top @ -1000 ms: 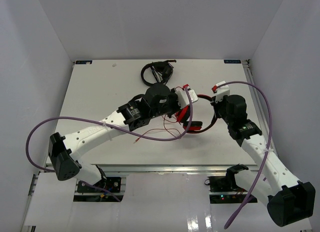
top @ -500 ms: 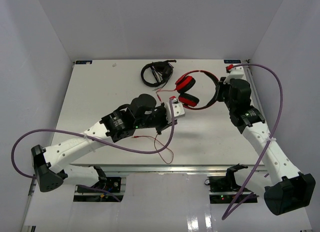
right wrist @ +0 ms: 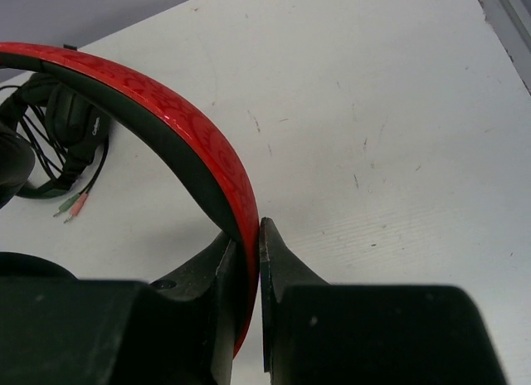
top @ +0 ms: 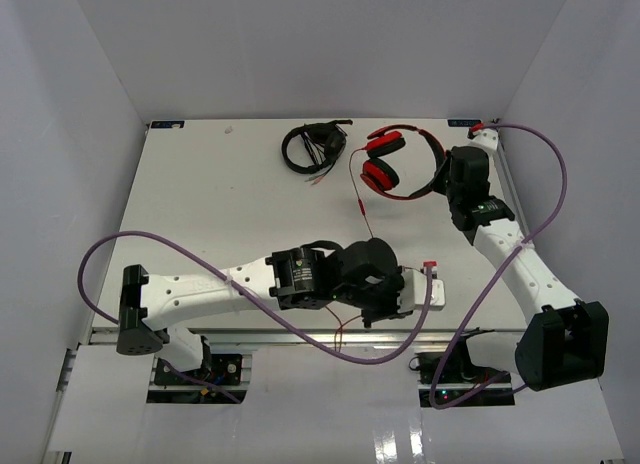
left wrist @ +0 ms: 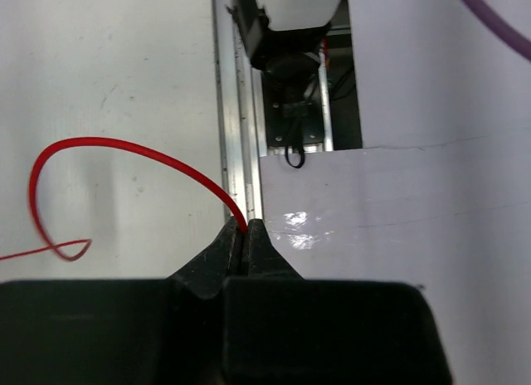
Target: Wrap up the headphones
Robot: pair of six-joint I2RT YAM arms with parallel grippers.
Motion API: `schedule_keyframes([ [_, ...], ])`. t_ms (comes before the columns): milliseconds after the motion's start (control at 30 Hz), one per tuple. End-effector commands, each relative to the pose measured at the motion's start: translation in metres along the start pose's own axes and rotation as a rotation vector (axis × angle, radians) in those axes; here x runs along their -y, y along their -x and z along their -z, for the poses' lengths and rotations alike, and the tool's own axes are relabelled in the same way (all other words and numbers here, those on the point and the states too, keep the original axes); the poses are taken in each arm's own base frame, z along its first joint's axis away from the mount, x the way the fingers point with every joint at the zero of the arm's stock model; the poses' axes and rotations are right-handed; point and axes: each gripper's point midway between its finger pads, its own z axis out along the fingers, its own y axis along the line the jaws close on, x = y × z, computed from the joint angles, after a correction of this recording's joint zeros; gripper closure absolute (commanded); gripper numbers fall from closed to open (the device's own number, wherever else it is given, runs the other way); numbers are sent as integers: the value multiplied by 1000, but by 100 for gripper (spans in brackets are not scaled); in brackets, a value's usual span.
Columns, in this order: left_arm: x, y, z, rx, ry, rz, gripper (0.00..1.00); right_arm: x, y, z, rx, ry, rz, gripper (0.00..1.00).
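White flat desk [top: 200, 204] lies under everything. The red over-ear headphones [top: 380, 174], black padding inside the band, hang by the far right corner. The right gripper [right wrist: 249, 236] is clenched on the headband, which is pinched edge-on between the jaws. The smaller black headphones [top: 310, 147] lie at the far edge just left of them, apart but close. The thin red cable [left wrist: 158, 157] runs from the red earcups toward the near edge. The left gripper [left wrist: 245, 234] is there, right of centre, jaws clamped on the cable just above the aluminium edge rail [left wrist: 236, 111].

Risks as I judge them, biggest first:
- The two grips are well apart. Any further pull toward the near edge loads the cable's joint at the earcup, or swings the band in that narrow pinch and drops the set.
- The left arm's purple harness cable [top: 130, 235] loops close under the wrist at the near edge. A winding motion could catch it or drag it across the red lead.
- The red slack curls in the air above the desk and rail and could hook the rail lip or kink when drawn in.
- The hold on the thin cable is tiny, so it may slide through.
- The black set's green and pink plugs [right wrist: 73, 207] lie near the red band. A wide wrap pass could snag them.
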Motion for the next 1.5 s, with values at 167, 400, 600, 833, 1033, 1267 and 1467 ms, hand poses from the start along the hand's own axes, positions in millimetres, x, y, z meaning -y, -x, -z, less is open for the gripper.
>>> schedule_keyframes([
  [167, 28, 19, 20, -2, -30, -1, 100, -34, 32, 4, 103, 196, -159, 92],
  [400, 22, 85, 32, 101, -33, -59, 100, -46, -32, -4, -38, 320, 8, 92],
  [600, 15, 108, 37, 106, -12, -95, 100, -61, -61, 10, -59, 495, 224, 92],
  [833, -22, 102, 64, 73, 140, -112, 100, -81, -72, 58, 46, 797, 503, 92],
  [1033, -59, 67, 81, 55, 197, -49, 100, -86, -61, 91, 146, 901, 618, 92],
  [1267, -103, 30, 101, 57, 285, 19, 100, -101, -69, 135, 91, 1093, 559, 92],
  [1467, -120, 43, 104, 101, 289, 8, 100, -111, -83, 147, -23, 1200, 479, 92],
])
